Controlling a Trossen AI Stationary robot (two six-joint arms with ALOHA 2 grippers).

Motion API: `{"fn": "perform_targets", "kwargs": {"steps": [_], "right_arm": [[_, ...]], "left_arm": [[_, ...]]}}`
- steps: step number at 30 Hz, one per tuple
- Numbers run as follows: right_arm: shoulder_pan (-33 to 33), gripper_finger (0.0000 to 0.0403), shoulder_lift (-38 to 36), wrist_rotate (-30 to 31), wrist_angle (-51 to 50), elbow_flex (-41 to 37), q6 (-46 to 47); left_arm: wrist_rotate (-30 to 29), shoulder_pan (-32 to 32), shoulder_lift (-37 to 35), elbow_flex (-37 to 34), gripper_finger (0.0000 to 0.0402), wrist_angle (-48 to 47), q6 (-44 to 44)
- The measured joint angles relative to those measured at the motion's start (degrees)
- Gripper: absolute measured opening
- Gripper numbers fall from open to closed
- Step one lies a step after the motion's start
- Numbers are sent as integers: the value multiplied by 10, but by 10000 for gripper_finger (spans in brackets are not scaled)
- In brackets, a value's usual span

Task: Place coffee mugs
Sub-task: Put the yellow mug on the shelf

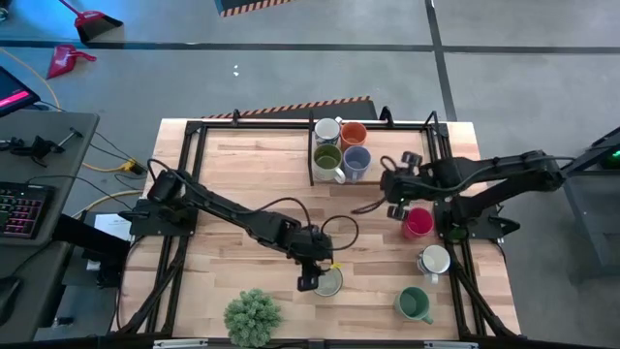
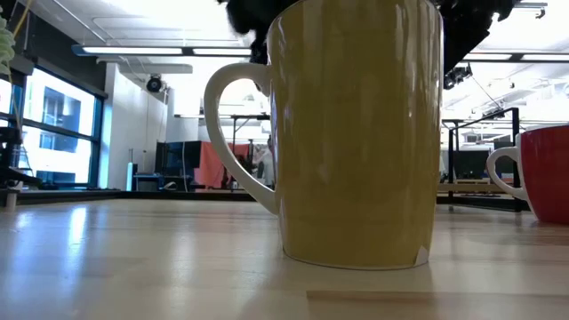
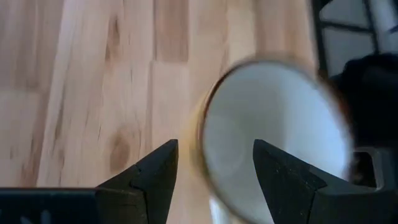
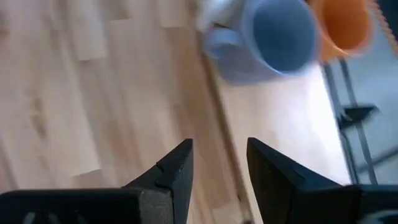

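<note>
A: Left gripper point(image 1: 312, 274), lower centre of overhead frame: fingers spread, hovering just left of mustard-yellow mug point(image 1: 328, 281). Nothing gripped. In left wrist view, same mug's white inside point(image 3: 273, 134) seen past the two dark fingers point(image 3: 155, 171), rim level with the gap

B: Confirmed. In table-level view, mustard-yellow mug point(image 2: 351, 133) fills centre of frame, upright on wooden table point(image 2: 133, 258), handle pointing left. Red mug point(image 2: 544, 173) at right edge, also upright

A: Right gripper point(image 1: 395, 184), right of centre overhead: fingers parted, empty. Positioned between the mug cluster and magenta mug point(image 1: 418, 223). Right wrist view shows bare wood between the fingers point(image 4: 177, 168), blue-grey mug point(image 4: 273, 37) and orange mug point(image 4: 345, 25) blurred at top of that frame

B: Mug positions overhead, noted:
- four grouped at top centre beside a dark upright divider: white mug point(image 1: 327, 130), orange mug point(image 1: 353, 135), olive mug point(image 1: 327, 160), blue-grey mug point(image 1: 356, 161), all touching or nearly so
- magenta mug right of centre, just below right gripper
- second white mug point(image 1: 434, 260) lower right, near table frame
- dark green mug point(image 1: 414, 304) bottom right, handle to the right
- mustard-yellow mug bottom centre at left gripper

A: Also logged: bushy potted plant point(image 1: 253, 317) at bottom edge, left of mustard-yellow mug, well apart from all mugs
</note>
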Motion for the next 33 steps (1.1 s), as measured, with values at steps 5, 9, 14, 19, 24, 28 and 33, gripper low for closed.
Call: {"fn": "perform_targets", "kwargs": {"steps": [5, 9, 14, 19, 24, 28, 33], "right_arm": [[-21, 126, -53, 33, -49, 0, 43], [-37, 126, -111, 38, -96, 0, 74], [-44, 126, -187, 38, -131, 0, 104], [-44, 126, -250, 37, -137, 0, 107], [-44, 126, -291, 28, -140, 0, 117], [-44, 126, -304, 13, -140, 0, 118], [-44, 126, -307, 13, -144, 0, 117]], "left_arm": [[-2, 0, 18, -1, 198, 7, -5], [-3, 2, 23, 0, 198, 22, -9], [-2, 6, 28, -1, 198, 29, -13], [-2, 7, 29, -2, 191, 28, -14], [-2, 7, 34, -1, 151, 33, 4], [4, 11, 47, -1, 101, 45, 17], [25, 25, 57, -1, 24, 52, 36]]}}
